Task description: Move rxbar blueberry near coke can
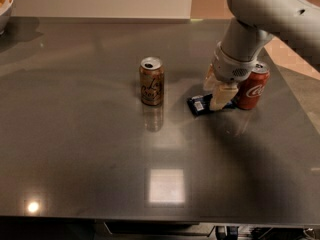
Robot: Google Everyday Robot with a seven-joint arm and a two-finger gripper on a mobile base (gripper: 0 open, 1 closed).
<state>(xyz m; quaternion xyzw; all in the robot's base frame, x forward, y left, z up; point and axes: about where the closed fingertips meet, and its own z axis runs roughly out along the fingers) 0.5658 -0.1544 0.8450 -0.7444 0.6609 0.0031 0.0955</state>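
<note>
Gripper (pixel 216 90) low at table level, right on the rxbar blueberry (pixel 199 104), just left of the coke can (pixel 252 86). Clamped on the bar or already let go: cannot tell from here.

Bar flat on the dark table (pixel 100 159). Dark-blue end poking out to the left of the gripper, other end running toward the red can's base. Touching the can or just shy of it: not readable.

Coke can upright, partly hidden behind the arm (pixel 250 29). Brown-gold can (pixel 151 81) upright, well apart to the left, out of the way.

Judgement: placement as good as reached, retreat the step in hand.

To do it well:
- Leave the bar lying flat, no drag.
- Lift straight up before any sideways travel. Wrist close beside the coke can, easy to clip and topple.
- Keep the retreat path up and away from the red can.
- Watch for the bar riding up with the gripper.
</note>
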